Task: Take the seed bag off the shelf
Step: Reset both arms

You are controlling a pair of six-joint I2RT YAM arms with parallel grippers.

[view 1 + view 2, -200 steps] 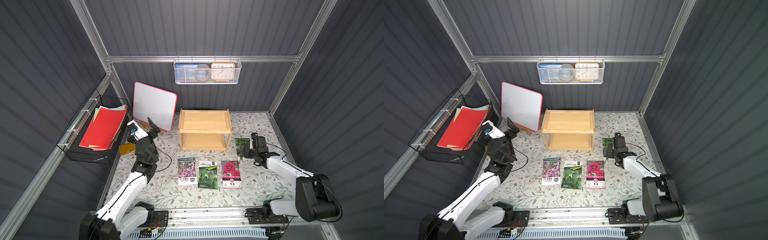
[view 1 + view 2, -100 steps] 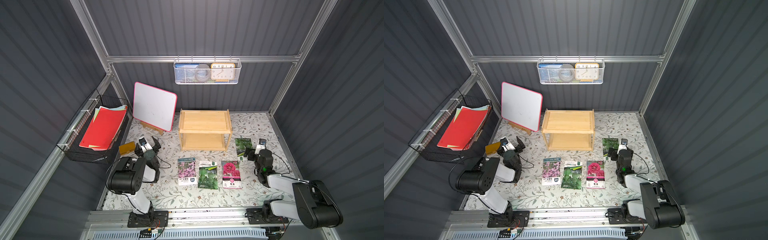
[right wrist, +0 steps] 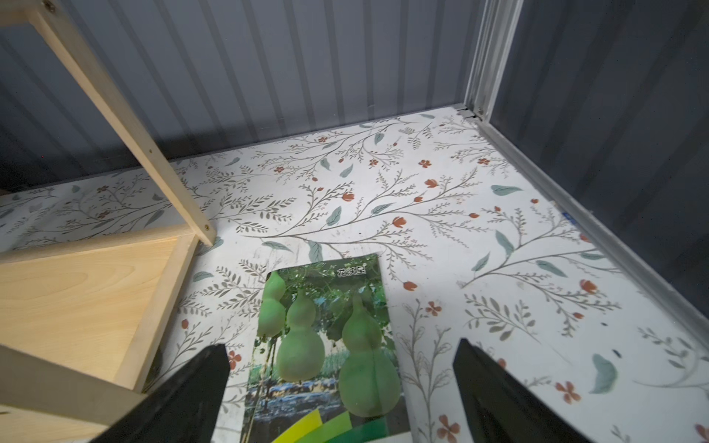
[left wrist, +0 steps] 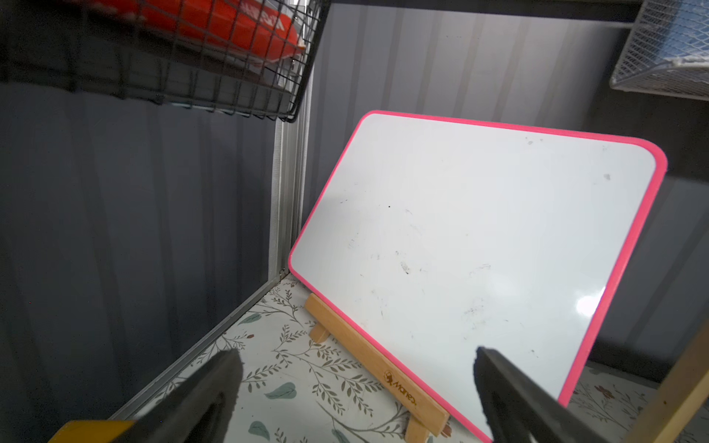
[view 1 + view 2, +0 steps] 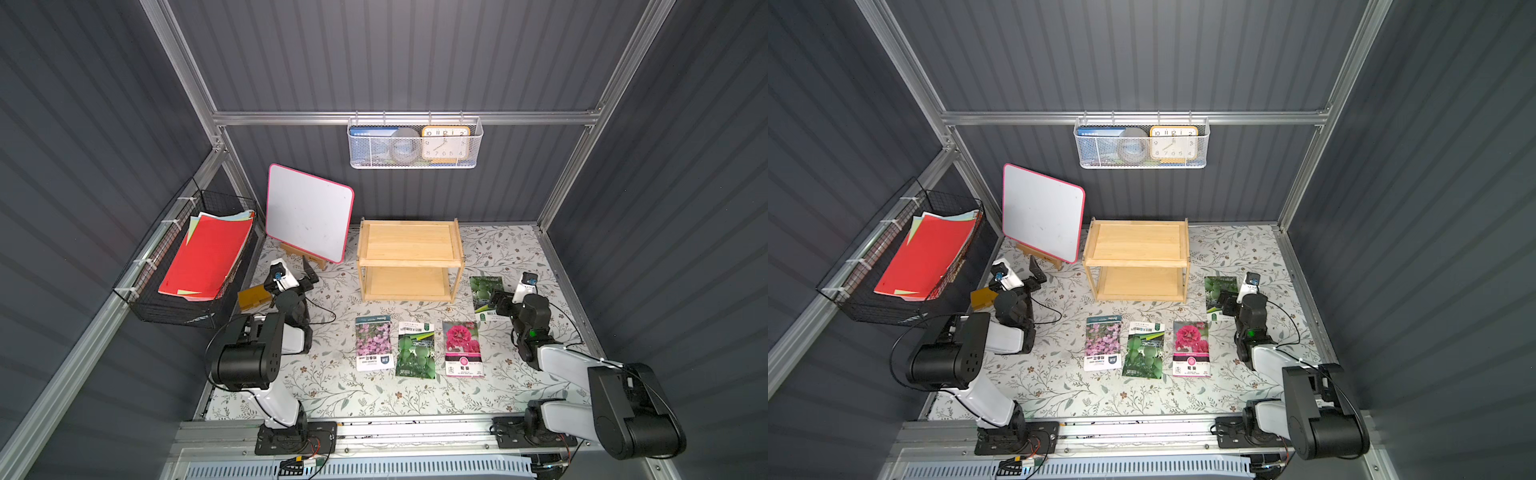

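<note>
On the bench (image 5: 498, 257), the shelf (image 5: 409, 245) stands bare on both tiers. Both arms have folded back; the left gripper (image 4: 355, 354) and right gripper (image 3: 341, 347) gape wide, empty. The gourd seed bag (image 5: 482, 291) lies flat right of the shelf: task seemingly done.

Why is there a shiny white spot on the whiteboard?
Left wrist view: the spot on the whiteboard is glare, probably a lamp reflected off its glossy face, near the pink edge. In a top view the whiteboard looks evenly lit, with no bright spot.
</note>
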